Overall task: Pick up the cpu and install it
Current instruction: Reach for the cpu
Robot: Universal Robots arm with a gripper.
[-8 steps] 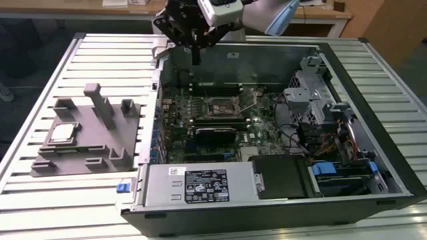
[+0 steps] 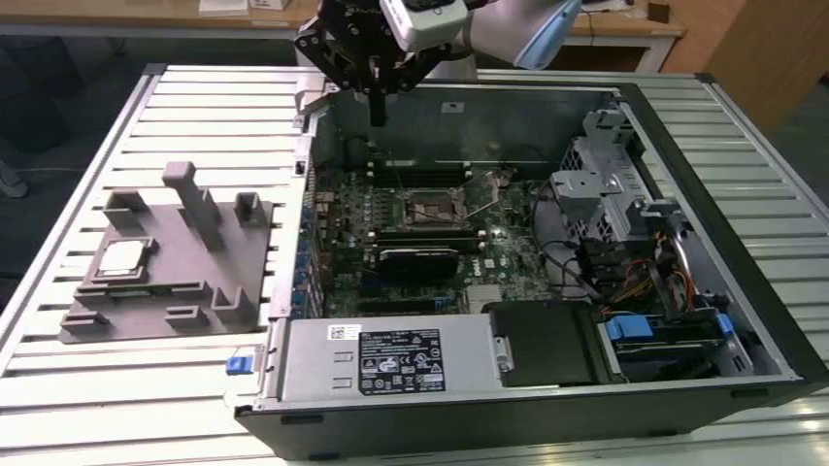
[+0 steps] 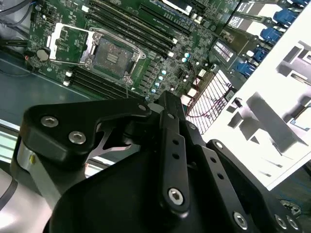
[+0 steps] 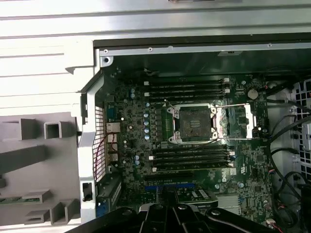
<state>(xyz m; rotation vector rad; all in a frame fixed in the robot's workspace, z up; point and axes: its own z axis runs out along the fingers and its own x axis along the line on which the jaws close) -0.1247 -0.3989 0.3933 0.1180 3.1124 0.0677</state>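
The cpu (image 2: 120,258), a small pale silver square, lies flat on the grey tray (image 2: 155,301) at the exterior view's left, outside the computer case. The empty socket (image 2: 434,206) sits mid-motherboard inside the open case. Both wrist views show this socket (image 4: 194,124) (image 3: 114,56) with its metal load plate (image 4: 240,121) flipped open beside it. My gripper (image 2: 377,107) hangs above the case's far wall, well away from the cpu. Its fingers are shut together with nothing between them. Its black linkages (image 3: 165,145) fill the near part of the second wrist view.
The case (image 2: 725,291) lies on its side on a white slatted table (image 2: 130,408). A power supply (image 2: 388,354) fills its near side, and a drive cage (image 2: 609,184) and cables stand at the exterior view's right. Upright posts (image 2: 194,204) rise from the tray.
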